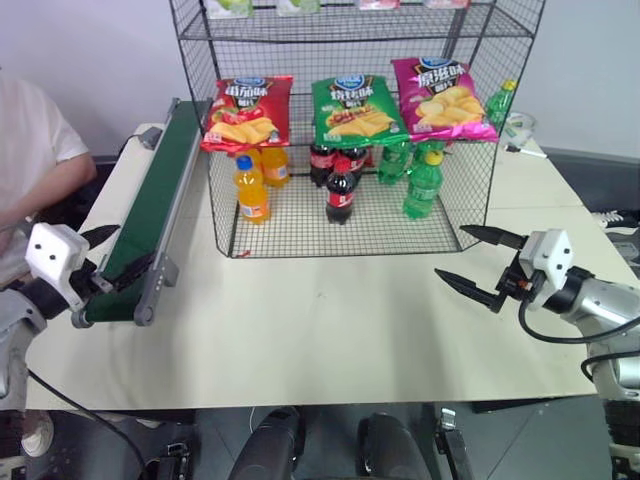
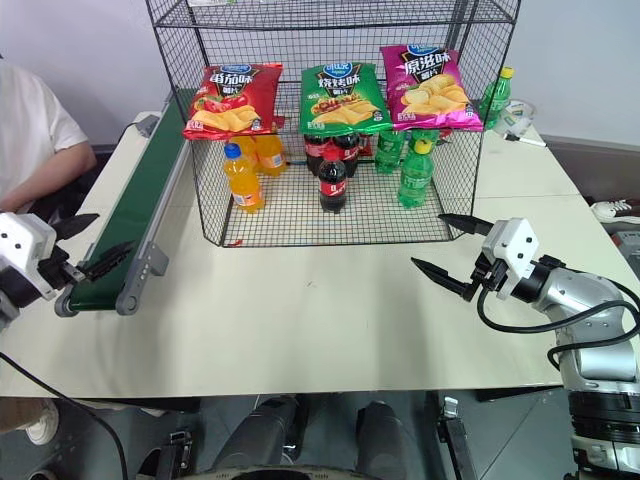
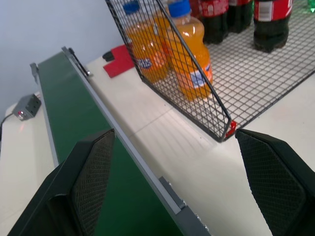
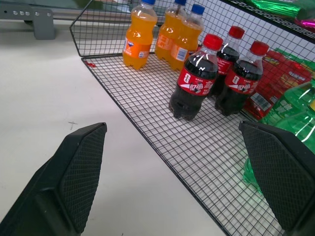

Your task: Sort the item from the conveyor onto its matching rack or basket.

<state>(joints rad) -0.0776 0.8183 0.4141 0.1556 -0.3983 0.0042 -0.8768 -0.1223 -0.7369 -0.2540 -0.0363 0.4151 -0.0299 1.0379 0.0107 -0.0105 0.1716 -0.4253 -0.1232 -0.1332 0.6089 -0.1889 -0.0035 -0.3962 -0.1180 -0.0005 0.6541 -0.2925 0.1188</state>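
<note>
Red chip bag (image 1: pixel 246 112), blue oval logo and white lettering, lying on rack (image 1: pixel 350 30) shelf beside green bag (image 1: pixel 354 109); left gripper (image 1: pixel 118 254) and right gripper (image 1: pixel 478 262) both spread apart, empty.

Both arms out, nothing held.
Left gripper (image 1: pixel 112 253) and right gripper (image 1: pixel 478 262) were level, fingers spread wide, each angled inward.

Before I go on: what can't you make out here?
- Top shelf items: cut off by the head views' upper edge.
- Rear cola bottles: partly hidden under the green bag.
- Person: cut off at the left edge.
</note>
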